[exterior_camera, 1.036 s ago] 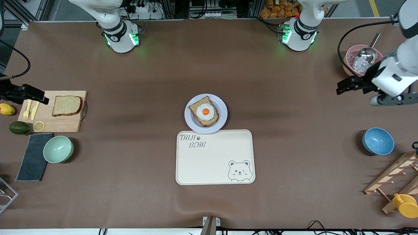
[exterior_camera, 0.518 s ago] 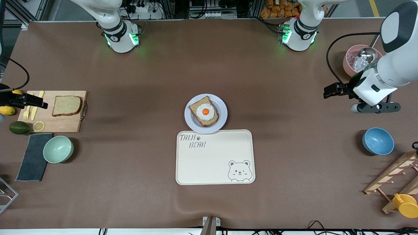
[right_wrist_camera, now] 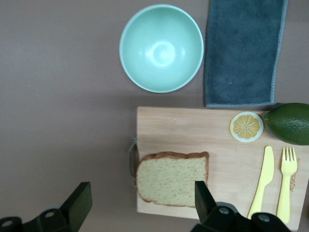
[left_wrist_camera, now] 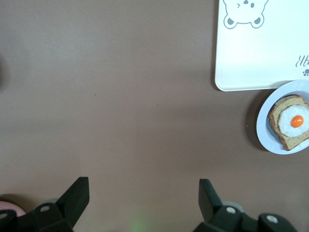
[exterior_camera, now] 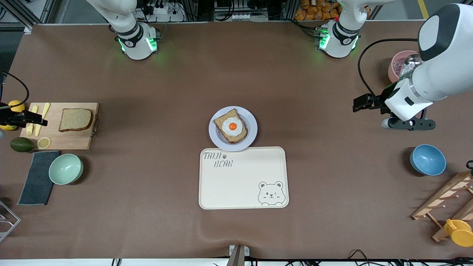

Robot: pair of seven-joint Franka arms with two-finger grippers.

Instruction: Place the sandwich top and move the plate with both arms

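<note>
Your bread [right_wrist_camera: 172, 178] lies flat on the board [right_wrist_camera: 193, 130] at the right arm's end. The right gripper [right_wrist_camera: 140, 200] hangs over the board, fingers apart, nothing held, the bread showing between its fingers. The plate [exterior_camera: 250, 136] sits mid-table, touching the tray [exterior_camera: 244, 184]. The left gripper [left_wrist_camera: 144, 198] hovers open over bare table.
</note>
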